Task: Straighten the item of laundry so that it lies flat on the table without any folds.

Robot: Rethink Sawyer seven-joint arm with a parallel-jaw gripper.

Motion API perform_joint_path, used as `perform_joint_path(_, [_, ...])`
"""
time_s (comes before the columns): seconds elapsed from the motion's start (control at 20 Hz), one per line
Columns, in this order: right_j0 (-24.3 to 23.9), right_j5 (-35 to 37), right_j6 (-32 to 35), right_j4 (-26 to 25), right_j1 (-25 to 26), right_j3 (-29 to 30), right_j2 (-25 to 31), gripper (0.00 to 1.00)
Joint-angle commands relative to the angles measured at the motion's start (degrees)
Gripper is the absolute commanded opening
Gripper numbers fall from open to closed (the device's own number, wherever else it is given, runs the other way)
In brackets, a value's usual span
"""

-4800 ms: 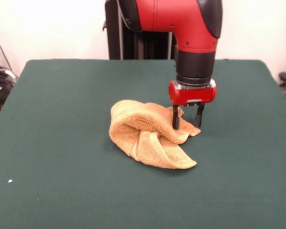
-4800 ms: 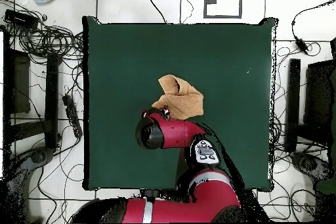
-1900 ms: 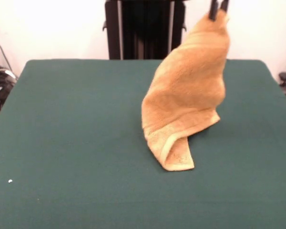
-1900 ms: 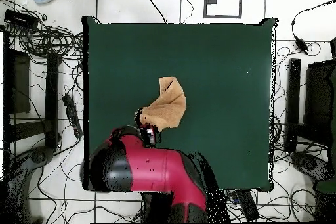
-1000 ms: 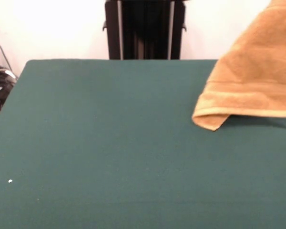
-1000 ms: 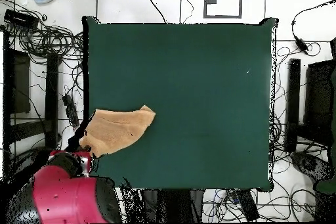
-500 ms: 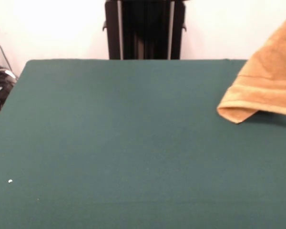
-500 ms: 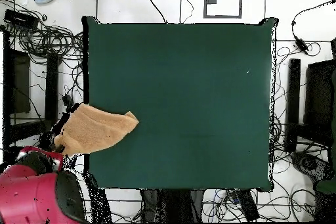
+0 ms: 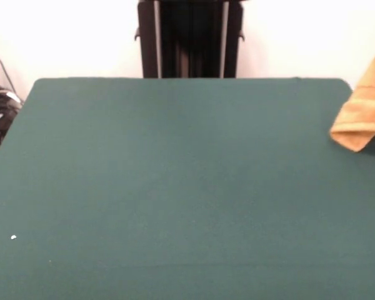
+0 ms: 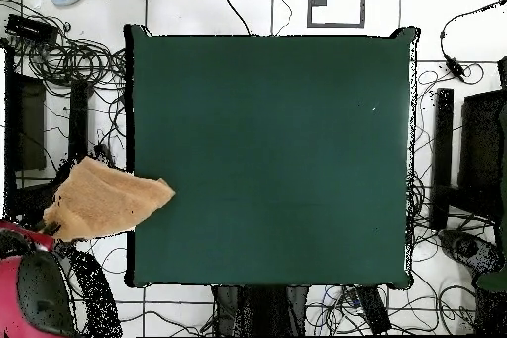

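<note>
**Towel hanging off the table's side**

The jaws are not showing clearly in either view, so I cannot tell how they are standing. Only the red arm (image 10: pixel 35 294) is showing, at the lower left corner of the overhead view, off the table (image 10: pixel 272 156). The towel (image 10: pixel 104 202) is reaching toward that arm at its outer end, which suggests the arm is carrying it, though the grip itself is not visible.

The towel is sitting almost wholly beyond the table's edge in the overhead view, over the cables on the floor, with just 1 corner overlapping the green cloth. In the front view only its tip (image 9: pixel 361 119) is showing at the right edge, a ribbed band across it and a corner drooping just above the table.

As a judgement, the task is not far along: nothing is lying flat yet.

What could go wrong from here:
- If the towel is let go here, most of it is hanging past the edge, so its weight is likely to pull it to the floor.
- The drooping corner may fold under when the towel is being dragged back.
- A weak pinch on thick terry may slip during a fast sweep.
</note>
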Motion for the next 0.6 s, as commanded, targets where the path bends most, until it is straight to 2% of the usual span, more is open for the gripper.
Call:
perform_joint_path(0.05, [1.95,10.39,19.27,3.25,0.58,-7.20,2.21,0.00])
perform_joint_path(0.4, [2.04,14.04,19.59,4.21,-1.59,-9.76,2.83,0.00])
perform_joint_path(0.6, [1.07,15.99,17.94,5.78,-3.59,-9.31,3.50,0.00])
